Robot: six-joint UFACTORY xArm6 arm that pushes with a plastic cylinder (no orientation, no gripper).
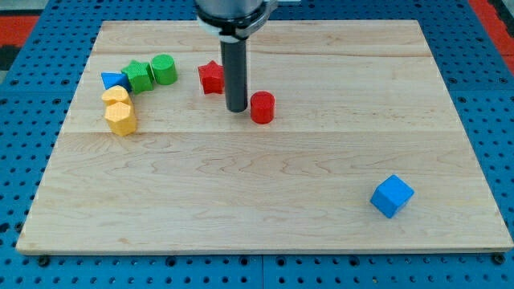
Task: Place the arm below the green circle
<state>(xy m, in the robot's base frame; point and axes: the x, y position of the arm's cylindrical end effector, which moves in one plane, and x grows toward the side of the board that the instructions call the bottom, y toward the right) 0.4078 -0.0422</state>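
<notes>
The green circle (164, 69) stands at the view's upper left, touching a green star (138, 77) on its left. My tip (236, 109) rests on the board well to the right of the green circle and a little lower. It sits between a red star (211, 77) up-left of it and a red cylinder (262, 107) close on its right.
A blue triangle (115, 81) lies left of the green star. A yellow block (116, 97) and a yellow hexagon (121, 118) sit below it. A blue cube (392, 196) lies at the lower right. The wooden board (265, 193) rests on a blue pegboard.
</notes>
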